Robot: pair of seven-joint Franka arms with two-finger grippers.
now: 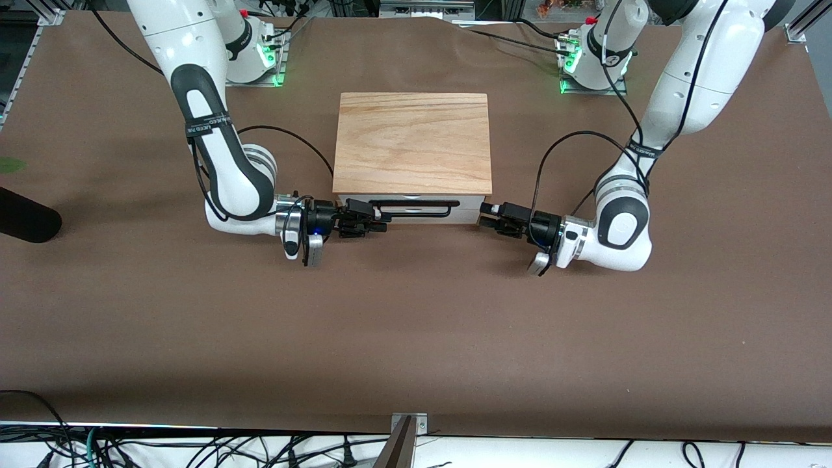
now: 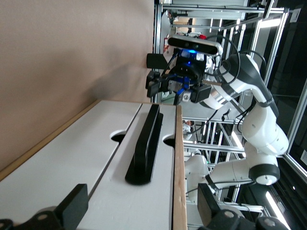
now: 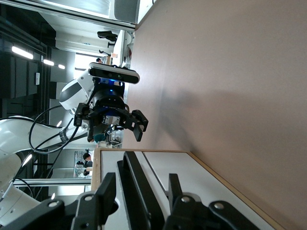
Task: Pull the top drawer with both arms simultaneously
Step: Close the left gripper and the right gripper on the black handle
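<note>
The top drawer's white front [image 1: 469, 203] sits flush under the oak cabinet top [image 1: 413, 140], facing the front camera. Its black wire handle [image 1: 416, 216] runs across it. My right gripper [image 1: 372, 220] is open, with its fingers [image 3: 105, 191] on either side of the handle [image 3: 139, 184] at the right arm's end, gaps showing on both sides. My left gripper [image 1: 486, 218] is open wide and empty just off the cabinet's corner at the left arm's end. In the left wrist view the handle [image 2: 146, 143] lies ahead of its fingers [image 2: 74, 206].
A second white drawer front [image 2: 62, 167] lies below the top one. The brown table [image 1: 416, 338] stretches toward the front camera. A black rounded object [image 1: 26, 221] lies at the right arm's end of the table. Cables trail from both arms.
</note>
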